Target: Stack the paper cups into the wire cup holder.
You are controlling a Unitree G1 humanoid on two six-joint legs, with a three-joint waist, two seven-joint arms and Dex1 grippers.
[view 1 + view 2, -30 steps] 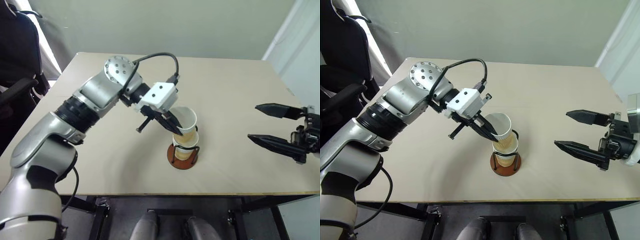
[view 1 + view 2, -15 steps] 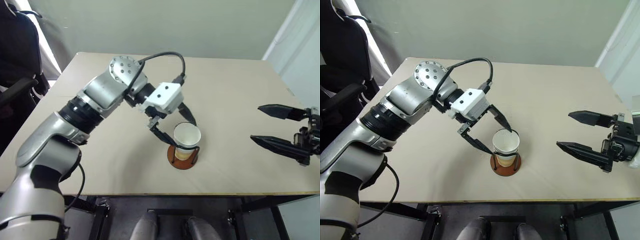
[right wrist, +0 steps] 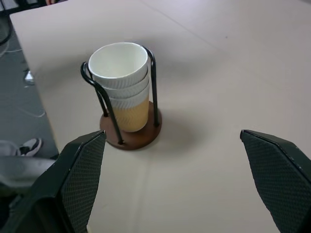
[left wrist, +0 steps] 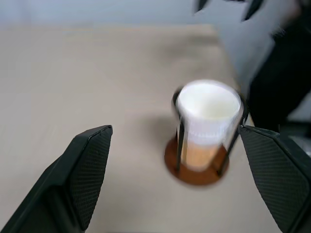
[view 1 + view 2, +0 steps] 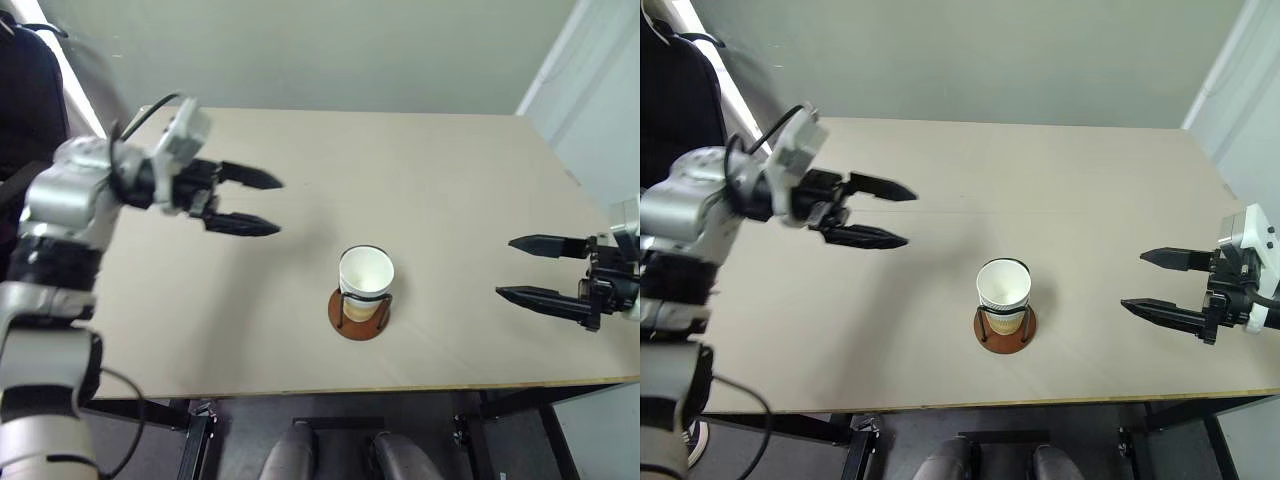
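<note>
The left pincer [image 5: 262, 204] has let go of the top cup and pulled away to the robot's left; a second ago it gripped that cup's rim above the stack, and now it hangs spread wide and empty over bare bench, well apart from the holder. The right pincer [image 5: 522, 268] is also spread wide and holds nothing, near the bench's right edge, much where it was before.

The three small tapered paper cups [image 3: 121, 82], white at rim and inside with a tan-yellow lower wall, are nested into one upright stack. They sit inside the wire cup holder [image 3: 130, 136], a round reddish-brown disc base with thin black wire loops rising beside the cups. The top cup, raised and tilted a second ago, is now seated level in the stack.

The holder stands near the front edge of the pale beige bench [image 5: 430, 180], about midway between the two pincers. Bare bench lies all around it.
</note>
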